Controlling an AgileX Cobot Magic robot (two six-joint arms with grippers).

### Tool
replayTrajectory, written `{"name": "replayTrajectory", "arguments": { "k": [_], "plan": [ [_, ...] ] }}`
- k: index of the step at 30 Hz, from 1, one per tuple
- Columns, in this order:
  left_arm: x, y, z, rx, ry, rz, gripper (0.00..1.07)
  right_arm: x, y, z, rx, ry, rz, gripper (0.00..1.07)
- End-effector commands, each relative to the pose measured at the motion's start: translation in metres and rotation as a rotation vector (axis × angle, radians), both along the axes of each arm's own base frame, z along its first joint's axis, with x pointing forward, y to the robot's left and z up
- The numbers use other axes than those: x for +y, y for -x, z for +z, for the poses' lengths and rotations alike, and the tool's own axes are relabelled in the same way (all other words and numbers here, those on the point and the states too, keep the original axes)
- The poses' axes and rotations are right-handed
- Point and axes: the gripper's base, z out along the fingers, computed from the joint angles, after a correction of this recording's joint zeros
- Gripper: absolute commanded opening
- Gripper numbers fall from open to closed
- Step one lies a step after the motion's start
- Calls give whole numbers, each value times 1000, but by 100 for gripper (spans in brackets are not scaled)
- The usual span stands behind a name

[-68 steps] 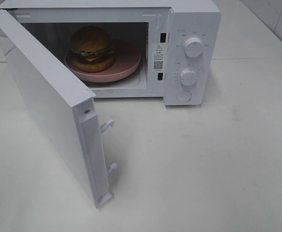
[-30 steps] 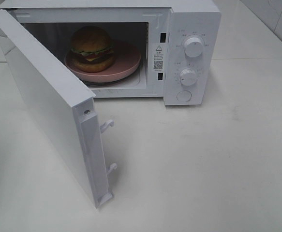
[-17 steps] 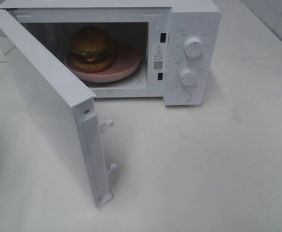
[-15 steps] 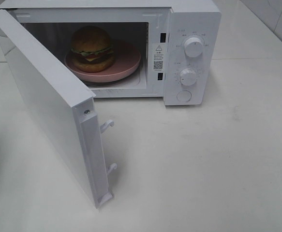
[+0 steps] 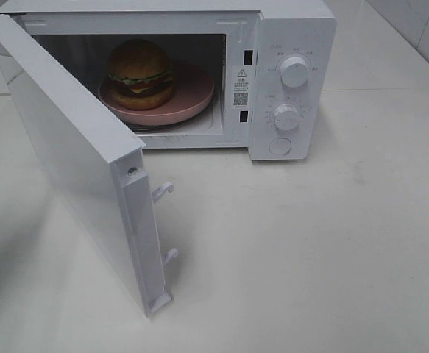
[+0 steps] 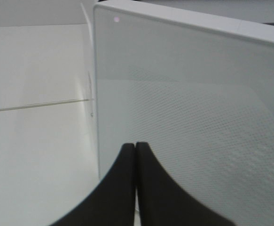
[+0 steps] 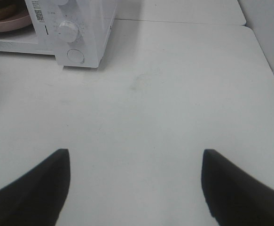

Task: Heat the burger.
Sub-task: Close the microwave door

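Burger on pink plate inside microwave; door wide open. Left claw clenched, facing door; right claw spread, empty.

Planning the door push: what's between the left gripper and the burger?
The open microwave door: the left wrist view shows its outer face ahead of the shut left gripper; the exterior high view shows the burger inside the cavity.

No words or numbers can be read. A sticker on the microwave front, beside the cavity opening, bears a warning triangle above lines of print too small to make out, then a QR code. Markings ring both dials, all illegible.
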Motion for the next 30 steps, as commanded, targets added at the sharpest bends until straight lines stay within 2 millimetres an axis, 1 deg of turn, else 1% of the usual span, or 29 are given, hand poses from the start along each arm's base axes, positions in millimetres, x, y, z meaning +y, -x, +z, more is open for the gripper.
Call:
{"name": "replayTrajectory", "arguments": {
  "k": [1, 2, 3, 4, 5, 6, 7, 8, 9, 10, 11, 12, 14, 15, 17, 20, 21, 22, 23, 24, 25, 26, 28, 29, 30],
  "plan": [
    [-10, -2, 1, -19, -1, -52, 0, 0, 4, -1, -28, -4, -4, 75],
    [-23, -4, -3, -14, -32, -111, 0, 0, 4, -1, -28, -4, -4, 75],
    [-28, -5, -5, -10, -37, -125, 0, 0, 4, -1, -28, -4, -4, 75],
    [-28, -5, -5, -10, -37, -125, 0, 0, 4, -1, -28, -4, -4, 75],
    [-35, -7, -8, 3, -23, -116, 0, 0, 4, -1, -28, -4, -4, 75],
    [-35, -7, -8, 3, -23, -116, 0, 0, 4, -1, -28, -4, -4, 75],
    [-39, -8, -10, 10, -18, -118, 0, 0, 4, -1, -28, -4, -4, 75],
    [-46, -9, -12, 14, -8, -113, 0, 0, 4, -1, -28, -4, -4, 75],
    [-46, -9, -12, 14, -8, -113, 0, 0, 4, -1, -28, -4, -4, 75],
    [-55, -8, -15, 20, -12, -127, 0, 0, 4, -1, -28, -4, -4, 75],
    [-59, -8, -15, 20, -18, -135, 0, 0, 4, -1, -28, -4, -4, 75],
    [-59, -8, -15, 20, -18, -135, 0, 0, 4, -1, -28, -4, -4, 75],
    [-71, -9, -14, 12, -23, -146, 0, 0, 4, -1, -28, -4, -4, 75],
    [-71, -9, -14, 12, -23, -146, 0, 0, 4, -1, -28, -4, -4, 75],
    [-89, -12, -14, 14, -14, -152, 0, 0, 4, -1, -28, -4, -4, 75],
    [-93, -13, -15, 15, -12, -152, 0, 0, 4, -1, -28, -4, -4, 75],
    [-103, -15, -16, 18, -10, -165, 0, 0, 4, -1, -28, -4, -4, 75],
    [-107, -16, -16, 18, -7, -169, 0, 0, 4, -1, -28, -4, -4, 75],
    [-107, -16, -16, 18, -7, -169, 0, 0, 4, -1, -28, -4, -4, 75],
    [-116, -20, -16, 20, 2, -177, 0, 0, 4, -1, -28, -4, -4, 75],
    [-121, -21, -16, 18, 5, -182, 0, 0, 4, -1, -28, -4, -4, 75],
    [-121, -21, -16, 18, 5, -182, 0, 0, 4, -1, -28, -4, -4, 75],
    [-141, -26, -16, 15, 1, -202, 0, 0, 4, -1, -28, -4, -4, 75],
    [-141, -26, -16, 15, 1, -202, 0, 0, 4, -1, -28, -4, -4, 75],
    [-146, -27, -16, 17, -4, -208, 0, 0, 4, -1, -28, -4, -4, 75]
  ]
}}
